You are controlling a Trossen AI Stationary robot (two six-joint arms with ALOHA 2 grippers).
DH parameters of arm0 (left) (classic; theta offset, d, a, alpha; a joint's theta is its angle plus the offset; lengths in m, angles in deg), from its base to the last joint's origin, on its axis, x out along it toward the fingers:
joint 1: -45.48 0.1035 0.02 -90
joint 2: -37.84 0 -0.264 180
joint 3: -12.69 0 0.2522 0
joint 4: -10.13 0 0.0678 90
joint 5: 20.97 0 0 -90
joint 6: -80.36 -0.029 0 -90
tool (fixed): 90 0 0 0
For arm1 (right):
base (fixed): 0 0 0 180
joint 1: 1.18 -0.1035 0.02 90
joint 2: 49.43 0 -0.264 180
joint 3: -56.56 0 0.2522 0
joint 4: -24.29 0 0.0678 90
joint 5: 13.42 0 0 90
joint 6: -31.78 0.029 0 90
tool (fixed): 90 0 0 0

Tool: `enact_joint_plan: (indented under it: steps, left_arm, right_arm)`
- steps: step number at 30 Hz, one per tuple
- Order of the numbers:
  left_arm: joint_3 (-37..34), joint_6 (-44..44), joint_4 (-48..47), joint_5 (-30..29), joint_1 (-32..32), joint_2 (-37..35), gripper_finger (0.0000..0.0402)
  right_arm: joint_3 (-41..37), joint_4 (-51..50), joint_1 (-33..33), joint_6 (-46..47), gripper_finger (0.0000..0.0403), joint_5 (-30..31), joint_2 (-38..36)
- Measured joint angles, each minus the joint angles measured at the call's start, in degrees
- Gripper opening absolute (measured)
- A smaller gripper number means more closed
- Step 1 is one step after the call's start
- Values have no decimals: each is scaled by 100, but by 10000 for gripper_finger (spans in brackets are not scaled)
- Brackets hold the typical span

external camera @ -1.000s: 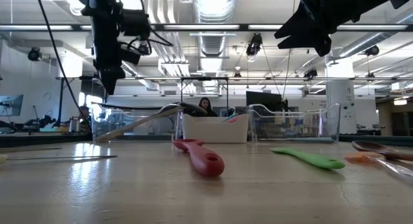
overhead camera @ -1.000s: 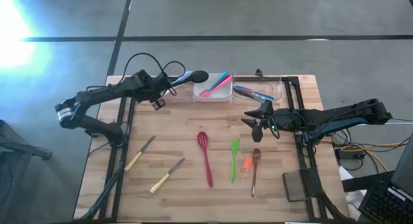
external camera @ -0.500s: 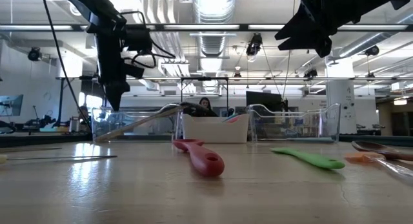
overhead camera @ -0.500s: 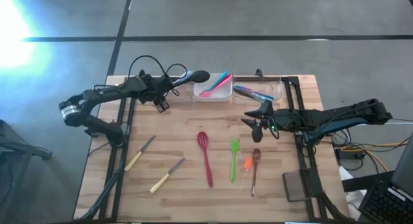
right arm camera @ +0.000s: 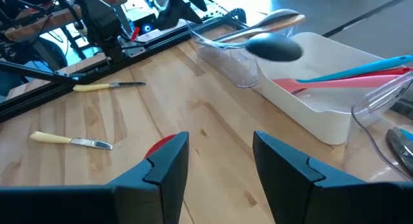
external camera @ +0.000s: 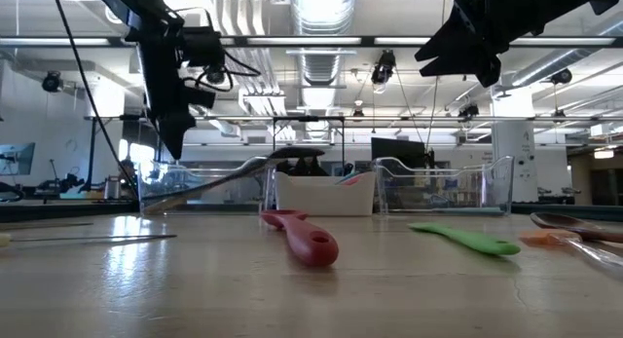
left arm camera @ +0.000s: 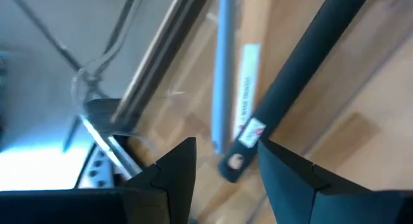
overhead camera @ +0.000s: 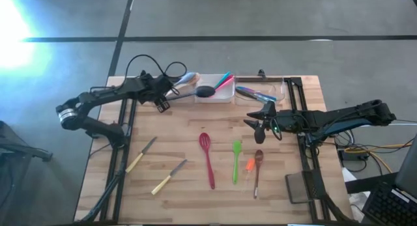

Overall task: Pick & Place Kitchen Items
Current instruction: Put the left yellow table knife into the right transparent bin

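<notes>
The black ladle [overhead camera: 195, 93] lies slanting. Its handle crosses the left clear tray [external camera: 200, 187] and its head [right arm camera: 274, 48] is over the near left corner of the white tray [overhead camera: 225, 96]. My left gripper [overhead camera: 160, 103] hangs open at the handle's free end [left arm camera: 232, 164], which shows between its fingers. My right gripper [overhead camera: 262, 125] waits open above the table's right half, holding nothing. A red slotted spoon [overhead camera: 207, 157], a green spatula [overhead camera: 236, 159], a brown spoon [overhead camera: 258, 169] and two pale-handled knives [overhead camera: 141, 154] [overhead camera: 169, 176] lie on the table. My left gripper comes slanting down from the table's left at the ladle handle's free end [left arm camera: 232, 164]. That end lies between the open fingers, close beside one finger [left arm camera: 284, 179]. I cannot tell whether the finger touches it.
Pink and teal utensils lie in the white tray [right arm camera: 335, 79]. A wooden spoon [right arm camera: 284, 20] rests in the left clear tray, and bluish utensils [overhead camera: 255, 94] lie in the right clear tray. Black rails [overhead camera: 128, 141] [overhead camera: 306, 161] run along both sides. A small orange piece [overhead camera: 250, 165] lies by the brown spoon.
The ladle has swung about its handle end. Its head has gone from the white tray's far left corner toward the near edge, to the near left corner, while the handle end has stayed by my left gripper. My left gripper has sunk a little and tipped further down.
</notes>
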Motion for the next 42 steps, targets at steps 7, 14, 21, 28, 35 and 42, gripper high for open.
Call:
enact_joint_plan:
  steps: [7, 14, 21, 28, 35, 42]
  left_arm:
    - [0, 416, -36, 1228, -15, -686, 170]
    - [4, 908, -420, 2283, -61, -1416, 170]
    - [4, 1683, -1622, 2962, -375, -1920, 170]
    - [4, 2809, -2854, 3065, -1572, -2058, 170]
    - [-7, 4496, -2973, 2868, -3775, -1888, 170]
    - [-164, 6585, -3358, 2419, -5630, -1772, 170]
  right_arm:
    - [0, 0, 0, 1, 166, 2, 0]
    - [0, 0, 0, 1, 166, 4, 0]
    - [0, 2, 0, 3, 166, 7, 0]
    - [0, 2, 0, 47, 166, 9, 0]
    - [0, 28, 0, 49, 166, 9, 0]
    - [0, 111, 0, 49, 166, 2, 0]
